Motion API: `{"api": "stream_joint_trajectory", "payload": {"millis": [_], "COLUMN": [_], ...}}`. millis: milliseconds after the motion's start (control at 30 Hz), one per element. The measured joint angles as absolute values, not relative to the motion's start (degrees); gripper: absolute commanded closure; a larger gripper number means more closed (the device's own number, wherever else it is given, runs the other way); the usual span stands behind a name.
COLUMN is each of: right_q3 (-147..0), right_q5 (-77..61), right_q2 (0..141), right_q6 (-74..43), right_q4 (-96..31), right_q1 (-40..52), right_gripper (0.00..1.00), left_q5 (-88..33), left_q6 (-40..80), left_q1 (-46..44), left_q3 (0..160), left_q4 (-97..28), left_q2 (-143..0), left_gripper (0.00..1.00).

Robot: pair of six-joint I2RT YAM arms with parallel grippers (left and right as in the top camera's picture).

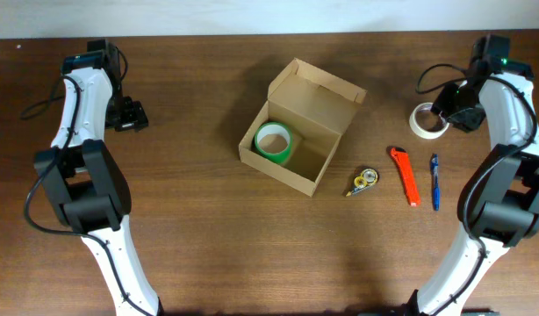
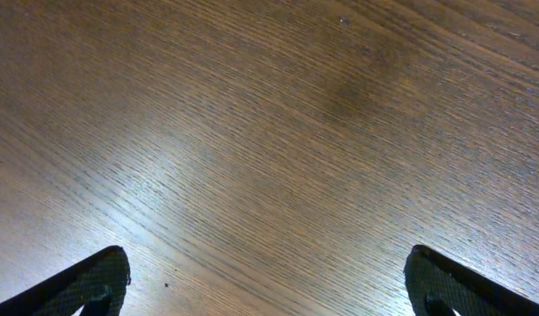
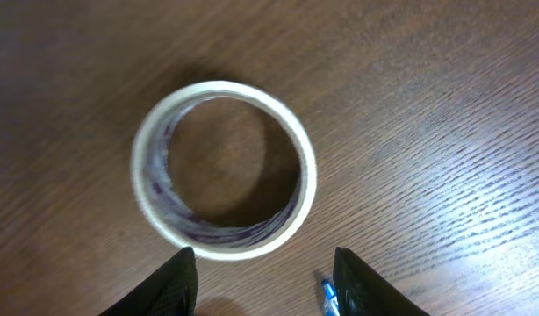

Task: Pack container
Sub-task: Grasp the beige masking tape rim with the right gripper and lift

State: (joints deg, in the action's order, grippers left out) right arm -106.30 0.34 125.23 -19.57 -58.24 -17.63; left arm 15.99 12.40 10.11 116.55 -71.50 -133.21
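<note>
The container [image 1: 319, 91] is a tan cardboard box in the middle of the table, with its flap lid standing open at the back. A green tape roll [image 1: 274, 140] lies flat in its left half. A white tape roll [image 1: 427, 121] lies flat on the table at the far right. My right gripper [image 1: 456, 111] hovers just beside it. In the right wrist view the white tape roll [image 3: 224, 171] sits just ahead of the fingertips, and the right gripper [image 3: 265, 283] is open with nothing between its jaws. My left gripper [image 1: 129, 116] is wide open over bare wood [image 2: 268, 283], far left of the box.
An orange box cutter [image 1: 406, 175] and a blue pen [image 1: 434, 182] lie right of the box. A small yellow and white dispenser [image 1: 363, 182] lies by the box's front right corner. The pen's tip [image 3: 326, 298] shows beside my right finger.
</note>
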Motion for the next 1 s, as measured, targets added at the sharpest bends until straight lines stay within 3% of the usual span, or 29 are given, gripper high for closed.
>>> {"api": "stream_joint_trajectory", "payload": {"millis": [233, 500, 700, 733, 833, 1000], "right_q3": [-106.3, -106.3, -106.3, -106.3, -106.3, -106.32], "right_q5": [0.36, 0.54, 0.86, 0.99, 1.26, 1.65], "right_q2": [129.12, 131.17, 132.4, 132.55, 133.27, 133.62], "right_q6": [-20.12, -20.6, -20.93, -20.88, -20.62, -20.93], "right_q4": [-58.22, -58.22, -58.0, -58.02, -58.11, -58.26], "right_q1": [-18.83, -19.53, -19.53, -19.53, -19.53, -19.64], "right_gripper": [0.5, 0.62, 0.65, 0.68, 0.93, 0.96], "left_q5": [15.99, 15.99, 15.99, 15.99, 15.99, 15.97], "left_q6": [12.38, 12.38, 12.4, 12.4, 12.4, 12.4], "left_q1": [10.09, 10.11, 10.09, 10.11, 10.09, 10.11], "left_q3": [116.55, 116.55, 116.55, 116.55, 116.55, 116.55], "left_q4": [-71.5, -71.5, -71.5, -71.5, -71.5, -71.5], "left_q2": [-133.21, -133.21, -133.21, -133.21, -133.21, -133.21], "left_gripper": [0.0, 0.0, 0.0, 0.0, 0.0, 0.0]}}
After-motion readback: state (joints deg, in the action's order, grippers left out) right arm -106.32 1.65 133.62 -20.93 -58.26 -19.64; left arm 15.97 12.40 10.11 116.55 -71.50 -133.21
